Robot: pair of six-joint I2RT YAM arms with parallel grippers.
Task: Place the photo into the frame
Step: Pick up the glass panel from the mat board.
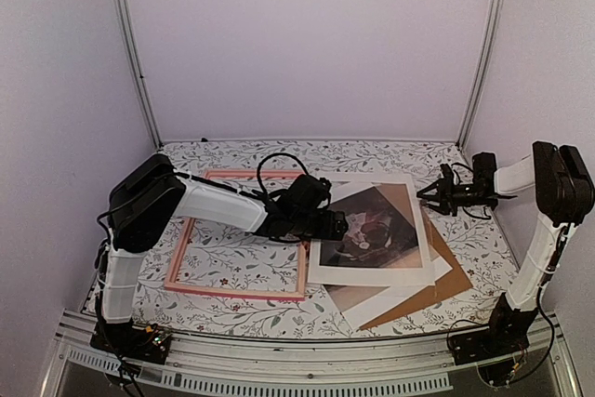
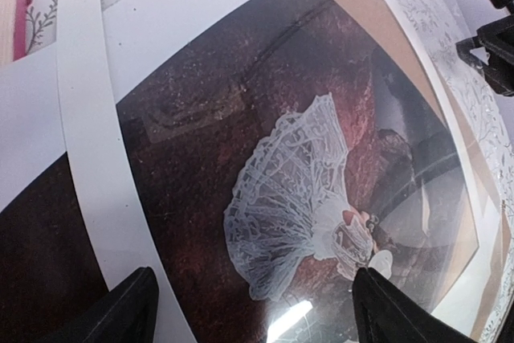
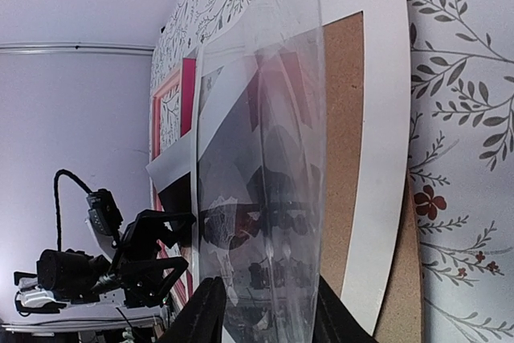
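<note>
The photo (image 1: 372,227), a dark reddish scene with a white-dressed figure (image 2: 289,198), lies right of centre under a white mat (image 1: 414,230), showing through its window. A clear pane (image 3: 265,158) rests over it. The pink frame (image 1: 232,289) lies flat to the left, with bare table inside it. My left gripper (image 1: 339,225) hovers open just above the photo, its fingers (image 2: 128,311) wide apart and holding nothing. My right gripper (image 1: 426,194) is at the stack's right edge. The pane's edge sits between its jaws (image 3: 265,287), which still show a gap.
A brown backing board (image 1: 442,284) sticks out under the stack at the right, and another white sheet (image 1: 372,302) juts toward the front. The left arm (image 1: 223,206) stretches across the frame. Walls close in the floral table (image 1: 279,153) at the back and both sides.
</note>
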